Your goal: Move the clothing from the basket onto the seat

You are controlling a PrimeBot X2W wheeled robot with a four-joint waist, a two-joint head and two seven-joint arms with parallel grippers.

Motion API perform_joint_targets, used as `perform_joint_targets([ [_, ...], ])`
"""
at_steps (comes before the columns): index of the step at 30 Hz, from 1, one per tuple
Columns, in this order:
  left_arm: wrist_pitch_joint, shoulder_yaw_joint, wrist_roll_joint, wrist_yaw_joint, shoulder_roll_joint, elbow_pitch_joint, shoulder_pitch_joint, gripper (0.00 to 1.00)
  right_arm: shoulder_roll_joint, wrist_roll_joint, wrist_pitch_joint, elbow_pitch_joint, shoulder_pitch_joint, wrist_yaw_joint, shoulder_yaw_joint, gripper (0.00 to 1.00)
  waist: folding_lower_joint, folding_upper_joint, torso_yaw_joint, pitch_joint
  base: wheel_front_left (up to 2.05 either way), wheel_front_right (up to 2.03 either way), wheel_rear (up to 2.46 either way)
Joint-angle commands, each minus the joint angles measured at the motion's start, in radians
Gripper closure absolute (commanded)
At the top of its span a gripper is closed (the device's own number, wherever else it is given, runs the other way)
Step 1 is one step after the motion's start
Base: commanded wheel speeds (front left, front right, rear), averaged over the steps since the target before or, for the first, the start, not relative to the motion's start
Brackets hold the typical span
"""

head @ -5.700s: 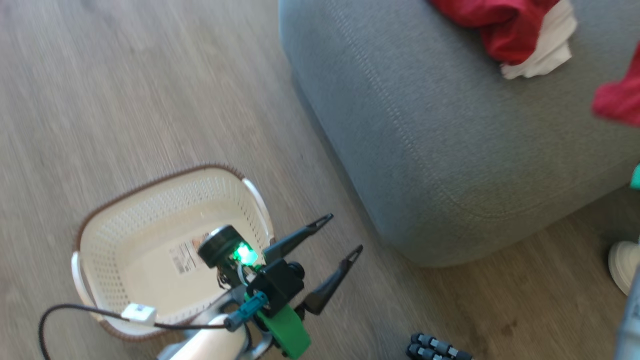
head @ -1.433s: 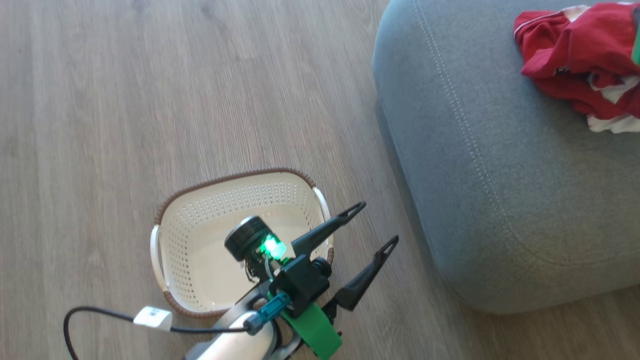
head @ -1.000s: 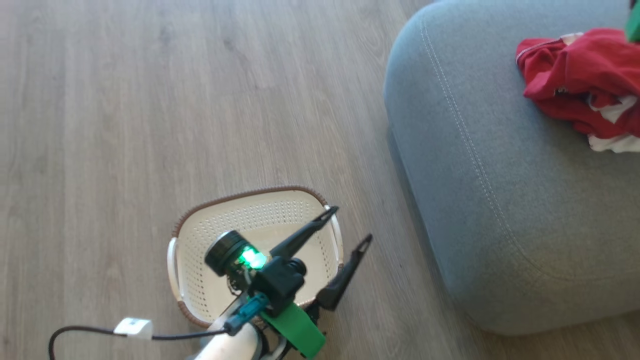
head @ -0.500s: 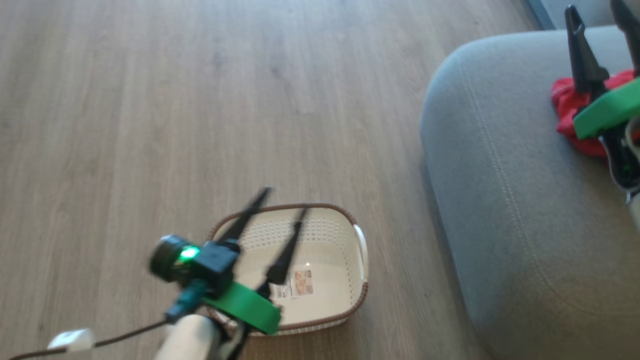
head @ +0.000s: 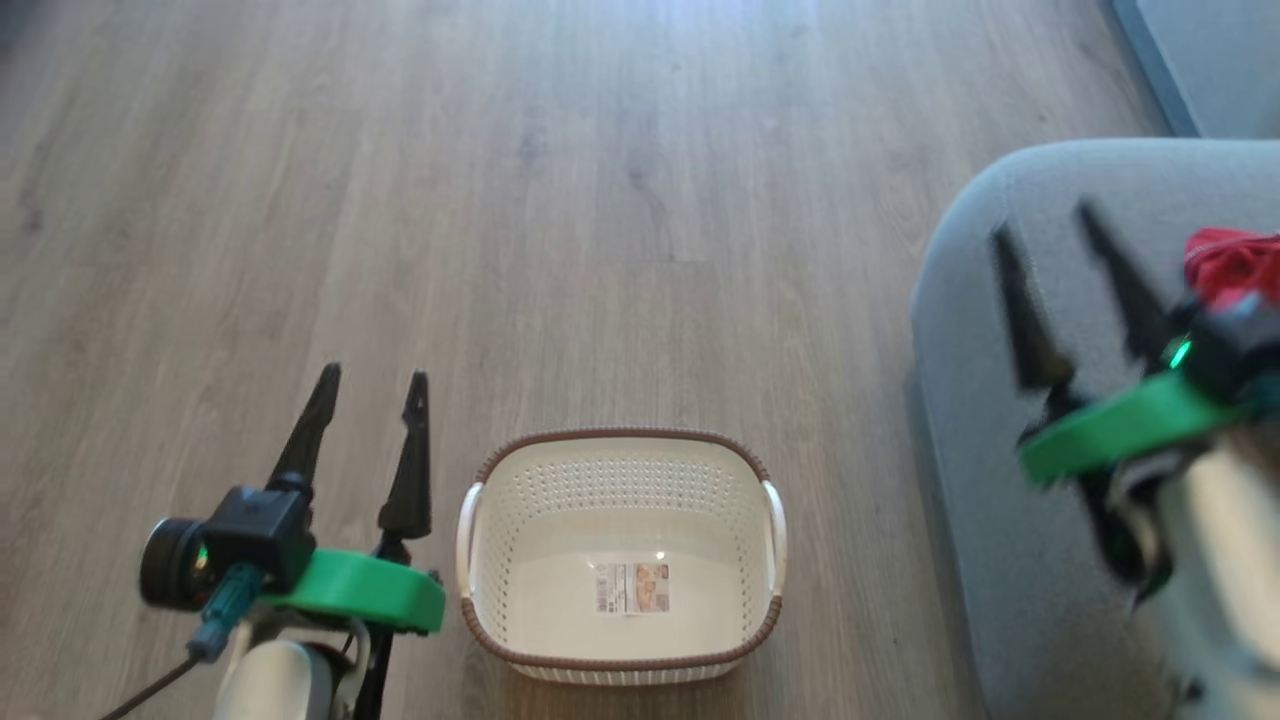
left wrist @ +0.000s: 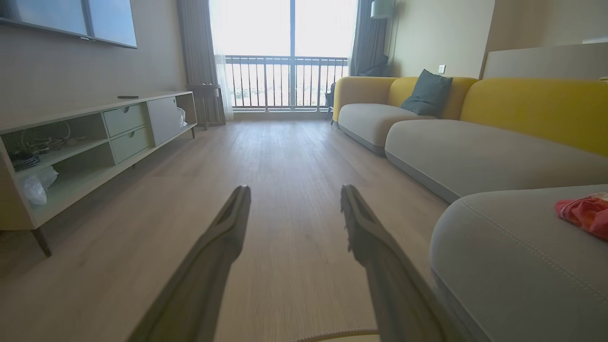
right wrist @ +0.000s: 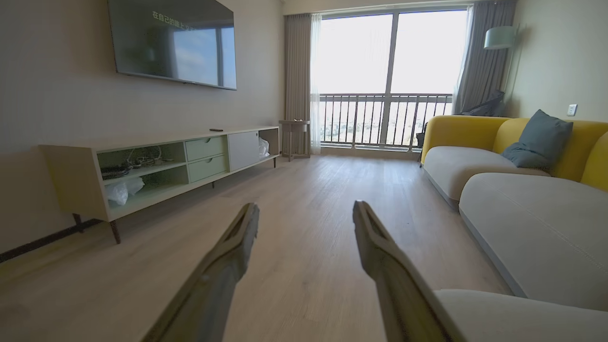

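The cream basket (head: 480, 520) stands on the wood floor, holding nothing but a paper label (head: 632, 587). Red clothing (head: 1225, 262) lies on the grey seat (head: 960, 330) at the right edge; the left wrist view shows the clothing (left wrist: 583, 212) on the seat (left wrist: 503, 247) too. My left gripper (head: 371, 381) is open just left of the basket, fingers pointing up the floor, and stands open (left wrist: 293, 190) in its own view. Above the seat's left side my right gripper (head: 1047, 222) is open, blurred by motion, and is open (right wrist: 306, 207) in its own view.
A long TV cabinet (right wrist: 156, 166) lines the left wall. More grey seats with yellow backs (left wrist: 532, 104) run along the right toward a balcony window (right wrist: 384, 80). Wood floor (head: 560, 230) stretches ahead of the basket.
The head camera has swung, bringing the basket to the centre. My left gripper moved from over the basket to its left side. The right arm came lower in view, over the seat.
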Motion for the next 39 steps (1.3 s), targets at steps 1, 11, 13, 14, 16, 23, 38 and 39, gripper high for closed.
perform_joint_targets([
  [1,-0.010,0.046,-0.002,0.010,-0.002,-0.039,-0.019,0.00,0.018,-0.022,-0.009,-0.050,0.028,0.000,0.011,0.00,0.0001,-0.0001,0.013,-0.009,0.00,0.00,0.00],
  [11,-0.010,0.018,0.010,0.040,-0.002,0.062,0.048,0.00,0.205,-0.158,-0.009,-0.119,0.283,0.000,-0.102,0.00,0.0001,-0.0001,0.038,-0.023,0.00,0.00,0.00],
  [13,-0.010,0.006,0.006,0.020,-0.002,0.078,0.055,0.00,0.226,-0.196,-0.009,-0.126,0.316,0.000,-0.133,0.00,0.0001,-0.0001,0.041,-0.025,0.00,0.00,0.00],
  [14,-0.010,0.003,0.009,0.013,-0.002,0.085,0.059,0.00,0.236,-0.202,-0.009,-0.128,0.329,0.000,-0.148,0.00,0.0001,-0.0001,0.041,-0.025,0.00,0.00,0.00],
  [16,-0.010,0.003,0.001,0.005,-0.002,0.096,0.067,0.00,0.248,-0.213,-0.009,-0.132,0.345,0.000,-0.172,0.00,0.0001,-0.0001,0.040,-0.026,0.00,0.00,0.00],
  [23,-0.010,-0.006,0.001,-0.001,-0.002,0.143,0.077,0.00,0.259,-0.219,-0.009,-0.137,0.352,0.000,-0.209,0.00,0.0001,-0.0001,0.030,-0.022,0.00,0.00,0.00],
  [38,-0.010,0.007,-0.014,-0.001,-0.002,0.112,0.059,0.00,0.259,-0.212,-0.009,-0.129,0.342,0.000,-0.227,0.00,0.0001,-0.0001,0.024,-0.010,0.00,0.00,0.00],
  [39,-0.010,0.009,-0.015,0.000,-0.002,0.110,0.060,0.00,0.259,-0.208,-0.009,-0.128,0.341,0.000,-0.230,0.00,0.0001,-0.0001,0.023,-0.009,0.00,0.00,0.00],
])
